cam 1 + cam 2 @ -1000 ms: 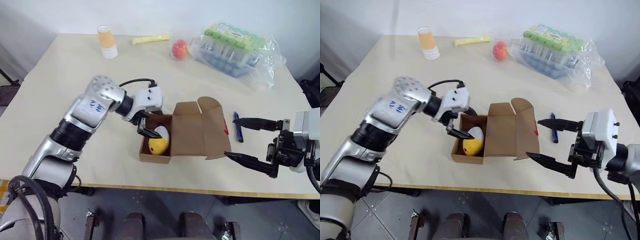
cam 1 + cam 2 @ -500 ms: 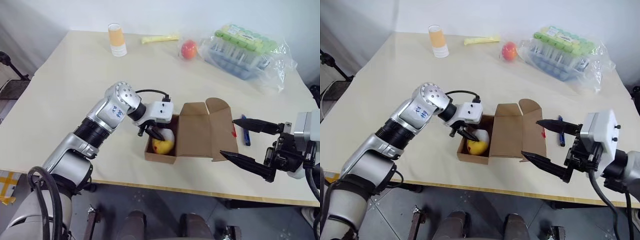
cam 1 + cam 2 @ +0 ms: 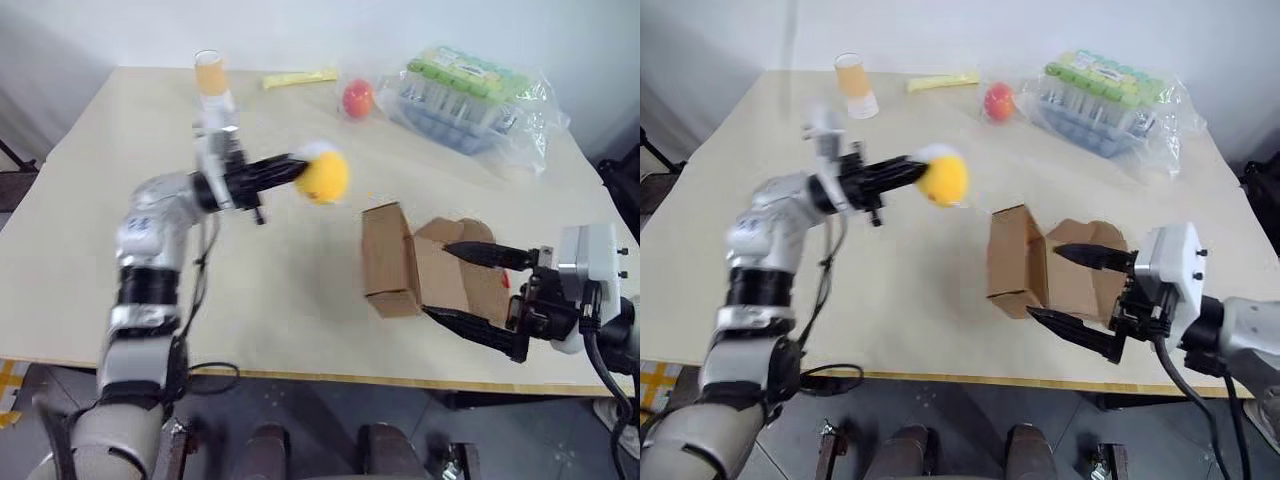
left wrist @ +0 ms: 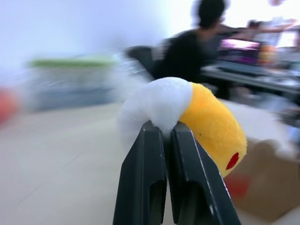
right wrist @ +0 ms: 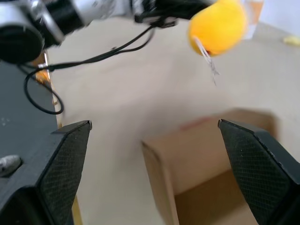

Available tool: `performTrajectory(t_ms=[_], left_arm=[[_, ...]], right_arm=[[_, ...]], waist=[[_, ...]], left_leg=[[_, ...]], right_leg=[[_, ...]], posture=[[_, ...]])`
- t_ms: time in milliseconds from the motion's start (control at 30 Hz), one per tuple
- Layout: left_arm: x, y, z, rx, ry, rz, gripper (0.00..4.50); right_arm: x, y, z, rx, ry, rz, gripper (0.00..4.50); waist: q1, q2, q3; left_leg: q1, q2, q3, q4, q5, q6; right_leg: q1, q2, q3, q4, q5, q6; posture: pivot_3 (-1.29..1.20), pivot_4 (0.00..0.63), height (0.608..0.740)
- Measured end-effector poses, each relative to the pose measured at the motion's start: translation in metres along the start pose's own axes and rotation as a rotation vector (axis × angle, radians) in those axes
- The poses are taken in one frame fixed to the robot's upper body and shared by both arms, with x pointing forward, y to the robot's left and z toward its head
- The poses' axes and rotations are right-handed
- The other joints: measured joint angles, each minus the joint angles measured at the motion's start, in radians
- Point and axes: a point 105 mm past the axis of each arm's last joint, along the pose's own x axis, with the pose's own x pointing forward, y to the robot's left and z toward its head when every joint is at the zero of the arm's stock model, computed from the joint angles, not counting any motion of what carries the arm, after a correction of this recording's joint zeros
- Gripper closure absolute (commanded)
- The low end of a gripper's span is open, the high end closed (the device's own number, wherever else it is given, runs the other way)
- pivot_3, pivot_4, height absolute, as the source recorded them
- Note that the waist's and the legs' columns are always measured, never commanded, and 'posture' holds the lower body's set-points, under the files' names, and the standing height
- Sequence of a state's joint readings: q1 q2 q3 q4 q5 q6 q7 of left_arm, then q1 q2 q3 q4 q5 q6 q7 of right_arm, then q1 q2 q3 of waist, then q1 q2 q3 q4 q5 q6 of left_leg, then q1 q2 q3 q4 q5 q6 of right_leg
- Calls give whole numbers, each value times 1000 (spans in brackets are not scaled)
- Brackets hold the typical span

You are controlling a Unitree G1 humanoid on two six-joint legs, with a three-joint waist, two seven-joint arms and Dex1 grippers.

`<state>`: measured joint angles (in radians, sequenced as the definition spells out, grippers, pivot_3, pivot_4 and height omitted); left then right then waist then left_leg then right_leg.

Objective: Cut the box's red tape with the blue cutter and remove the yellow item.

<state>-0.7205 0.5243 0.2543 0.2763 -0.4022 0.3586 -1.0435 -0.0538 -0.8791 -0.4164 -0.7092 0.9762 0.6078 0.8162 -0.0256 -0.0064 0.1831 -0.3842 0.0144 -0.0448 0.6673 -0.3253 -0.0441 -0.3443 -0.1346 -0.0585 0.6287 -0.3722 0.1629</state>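
— Nearest the table's (image 3: 80, 200) front edge, what is the right gripper (image 3: 478, 297) doing?

— It hangs with its two black fingers spread wide, one above the other, holding nothing. They bracket the open flap side of the box (image 3: 392, 262), which lies tipped on its side just beside them. A sliver of the red tape (image 3: 505, 281) shows between the fingers, on the flap.

— What is inside the box?

— Nothing, as far as its mouth shows in the right wrist view: bare brown cardboard only.

— And the yellow item (image 3: 322, 176)?

— Out and in the air. The left gripper (image 3: 296, 165) has its fingers pressed nearly together on the toy's white half, the yellow half hanging off the tips. It is held above the tabletop, well apart from the box and farther back, toward the robot's left. The left arm is plainly the one with it; the right is nearer the box.

— So what does the next move turn on?

— By my reading, on bare table lying straight below the toy, ready for setting down.

— And at the far edge?

— An orange-and-white cup (image 3: 212, 78), a pale yellow strip (image 3: 298, 76), a red fruit (image 3: 358, 98) and a clear bag of green-capped tubes (image 3: 470, 97) line up, all well apart from both grippers.
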Motion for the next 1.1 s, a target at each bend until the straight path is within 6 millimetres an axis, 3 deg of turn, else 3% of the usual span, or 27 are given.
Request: performTrajectory(t_ms=[133, 267, 300, 400, 700, 833, 933, 1100], left_arm=[[-82, -5, -53, 47, 218, 215, 4493], [-124, -10, -70, 56, 290, 372, 4493], [-128, -10, -69, 68, 290, 396, 4493], [-130, -13, -65, 66, 273, 413, 3747], [-110, -18, -50, 14, 205, 381, 1063], [-123, -27, -24, 3, 184, 326, 1063], [-151, -27, -14, 36, 251, 372, 1063], [-205, -34, -18, 44, 357, 476, 1063]], right_arm=[[14, -4, -4, -29, -74, 35, 0], [22, -9, -24, -112, -30, 78, 0], [24, -11, -29, -128, -15, 91, 0], [25, -21, -28, -156, -19, 85, 0], [24, -22, -33, -144, -9, 111, 0], [18, -18, -33, -117, -6, 151, 0], [13, -15, -35, -125, 29, 200, 0], [9, -24, -28, -151, 29, 164, 0]], waist=[[2, -1, 0], [36, -1, 0], [43, -1, 0], [50, -1, 0], [38, -1, 0], [21, -1, 0], [16, -1, 0], [16, 0, 0]], left_leg=[[0, -1, -2, 0, 0, 0], [-1, -1, -3, 4, 0, 0], [-1, -1, -3, 6, 0, 0], [-1, -1, -3, 8, 0, 0], [-1, 0, -2, 7, 0, 0], [-1, 0, -2, 5, 0, 0], [3, 0, 1, 1, 0, 0], [5, 1, 3, -2, 0, 0]], right_leg=[[1, -1, -2, -1, 0, 0], [3, -2, -3, -2, 0, 0], [3, -2, -3, -2, 0, 0], [4, -2, -3, -1, 1, -1], [3, -1, -3, 0, 1, -1], [3, -1, -2, -1, 1, -1], [3, -1, -1, -2, 1, -1], [4, -1, 1, -2, 1, -2]], posture=[[0, 150, 740], [0, 150, 740], [0, 150, 740], [0, 150, 740], [0, 150, 740], [0, 150, 740], [0, 150, 740], [0, 150, 740]])
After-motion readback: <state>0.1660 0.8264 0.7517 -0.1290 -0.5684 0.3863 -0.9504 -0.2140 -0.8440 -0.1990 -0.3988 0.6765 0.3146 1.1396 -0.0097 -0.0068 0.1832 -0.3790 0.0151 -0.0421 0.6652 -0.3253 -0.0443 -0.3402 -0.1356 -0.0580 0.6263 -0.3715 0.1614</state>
